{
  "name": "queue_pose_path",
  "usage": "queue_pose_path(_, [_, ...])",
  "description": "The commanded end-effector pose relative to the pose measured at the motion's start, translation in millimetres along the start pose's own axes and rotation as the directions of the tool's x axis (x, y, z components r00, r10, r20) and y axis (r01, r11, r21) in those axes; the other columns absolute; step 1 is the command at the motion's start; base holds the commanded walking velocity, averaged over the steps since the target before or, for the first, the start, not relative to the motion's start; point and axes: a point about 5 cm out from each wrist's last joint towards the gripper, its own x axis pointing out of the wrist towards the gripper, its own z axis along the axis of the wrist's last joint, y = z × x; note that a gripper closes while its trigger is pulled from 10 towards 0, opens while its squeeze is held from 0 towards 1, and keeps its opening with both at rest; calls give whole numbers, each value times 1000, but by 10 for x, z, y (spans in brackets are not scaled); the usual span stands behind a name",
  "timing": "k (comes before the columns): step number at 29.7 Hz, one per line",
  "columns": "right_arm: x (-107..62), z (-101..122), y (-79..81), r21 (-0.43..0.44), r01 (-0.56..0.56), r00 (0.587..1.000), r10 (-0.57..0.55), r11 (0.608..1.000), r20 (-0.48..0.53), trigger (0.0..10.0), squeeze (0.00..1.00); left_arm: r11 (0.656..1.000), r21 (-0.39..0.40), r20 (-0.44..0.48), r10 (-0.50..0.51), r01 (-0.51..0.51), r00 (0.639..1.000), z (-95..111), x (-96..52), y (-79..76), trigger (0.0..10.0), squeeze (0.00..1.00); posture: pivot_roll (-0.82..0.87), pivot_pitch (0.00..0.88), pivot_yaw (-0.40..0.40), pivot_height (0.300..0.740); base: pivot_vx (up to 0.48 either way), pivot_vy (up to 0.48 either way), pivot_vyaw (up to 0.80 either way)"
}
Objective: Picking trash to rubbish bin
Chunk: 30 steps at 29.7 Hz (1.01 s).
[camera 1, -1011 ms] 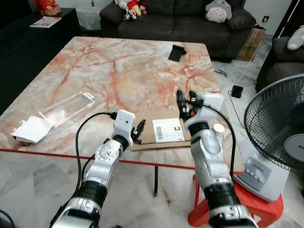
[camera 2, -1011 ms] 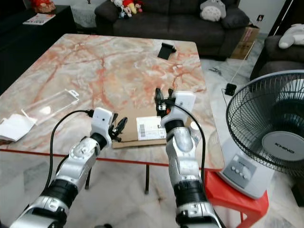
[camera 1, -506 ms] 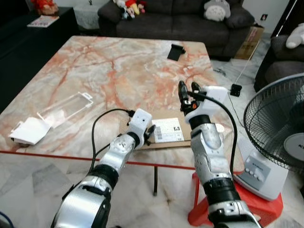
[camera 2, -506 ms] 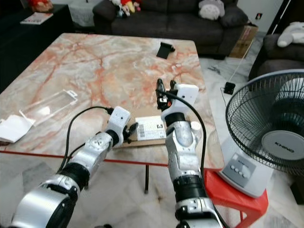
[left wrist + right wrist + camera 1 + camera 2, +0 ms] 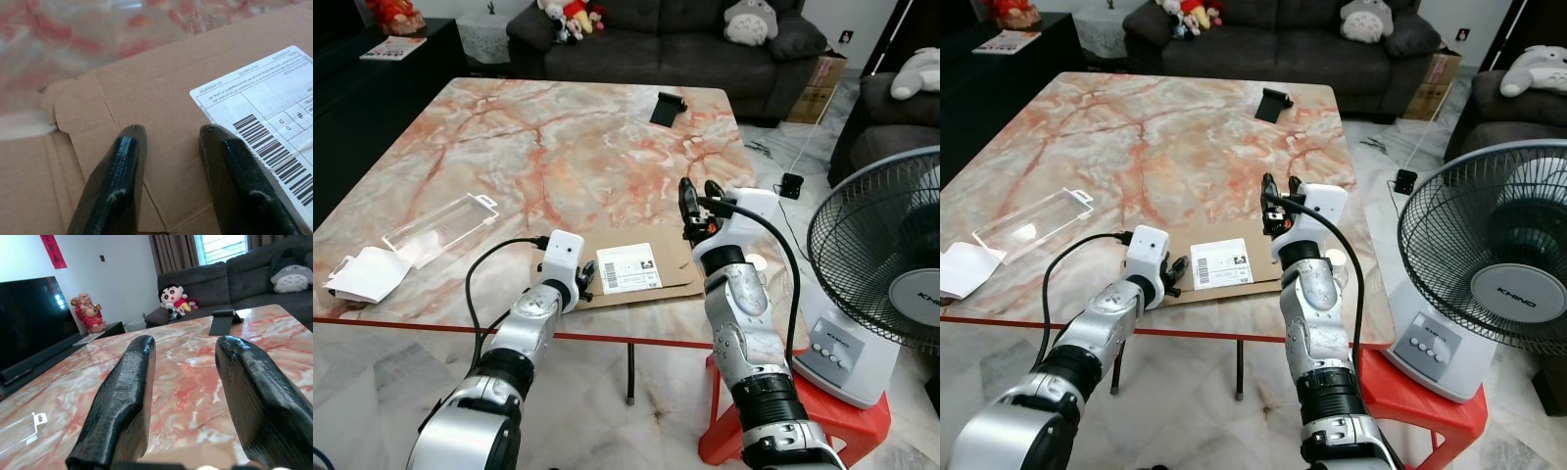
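The left gripper (image 5: 168, 142) is low over the near-left part of a flat piece of cardboard (image 5: 651, 279), its two black fingers (image 5: 120, 186) spread apart with nothing between them. From the left wrist view the fingertips sit just above the brown surface, beside a torn flap edge and next to a white shipping label (image 5: 628, 267) with a barcode; whether the tips touch the cardboard cannot be told. The cardboard lies at the near edge of a marble table (image 5: 558, 137) with red veining, and all of it rests on the table top.

The right gripper (image 5: 698, 203) is raised above the far-right corner of the cardboard, fingers pointing up and across the table, parted and holding nothing.

Farther to the left on the table lie a clear plastic package (image 5: 440, 217) and, just beside it near the edge, crumpled white paper (image 5: 367, 274). A small black stand (image 5: 666, 106) sits at the far side. A dark sofa (image 5: 656, 39) with soft toys stands beyond the table, and a standing fan (image 5: 881, 255) is on the right.
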Motion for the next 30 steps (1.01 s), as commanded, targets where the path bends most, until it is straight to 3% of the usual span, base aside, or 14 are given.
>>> queue_pose_path(1, [29,3,30,4,-14,1000,14,1000,-5,10000,0,1000,-9,-168,-5,4,986,-310,-86,-17,10000,0,15,93,-36,740,0,0,0])
queue_pose_path(2, [34,-2,37,4,-16,1000,16,1000,-7,10000,0,1000,-6,-166,-19,18,986,-296,-175,-63,10000,0,22,93,-36,740,0,0,0])
queue_pose_path(8, [69,2,48,9,-25,1000,25,1000,-7,10000,0,999,22,-157,-28,32,987,-135,-396,-167,10000,0,40,85,-45,740,0,0,0])
queue_pose_path(18, [108,9,52,6,-38,999,38,999,-5,10000,0,995,100,-100,41,-31,994,227,-504,-177,10000,0,44,69,-54,740,0,0,0])
queue_pose_path(23, [134,12,66,5,-47,999,47,999,-4,10000,0,970,178,23,167,-168,986,515,-518,4,10000,0,49,66,-61,740,0,0,0])
queue_pose_path(29, [164,11,107,11,-66,998,66,998,-4,10000,0,953,116,249,244,-279,937,846,-520,176,10000,0,50,54,-66,740,0,0,0])
queue_pose_path(30, [166,10,113,11,-68,998,68,998,-4,10000,0,953,106,272,248,-285,930,875,-525,188,10000,459,50,54,-66,740,0,0,0])
